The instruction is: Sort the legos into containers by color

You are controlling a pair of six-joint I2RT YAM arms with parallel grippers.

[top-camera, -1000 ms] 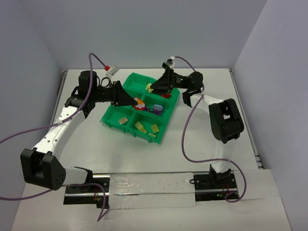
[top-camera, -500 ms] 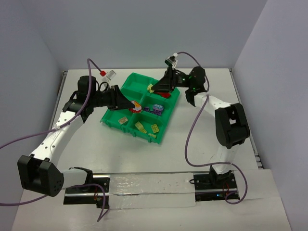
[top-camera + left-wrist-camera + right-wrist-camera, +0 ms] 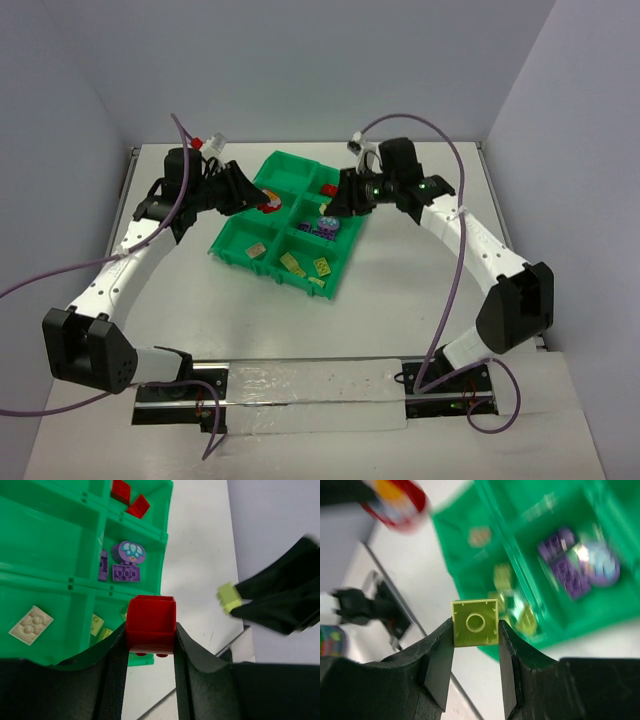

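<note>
Care belongs in centring before release: the left gripper (image 3: pixel 150 632), pinching a red brick (image 3: pixel 150 620) above the tray's (image 3: pixel 285 172) left edge, should reach the far-right corner compartment holding red legos (image 3: pixel 328 187), while the right gripper (image 3: pixel 476 632), clamping a yellow brick (image 3: pixel 475 622) near that corner, suits the near-right yellow legos (image 3: pixel 322 267).

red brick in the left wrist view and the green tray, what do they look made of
The red brick looks like hard moulded plastic: smooth, slightly glossy, crisp edges. The green tray is likely moulded plastic too: uniform bright colour, faint sheen, raised divider walls.
</note>
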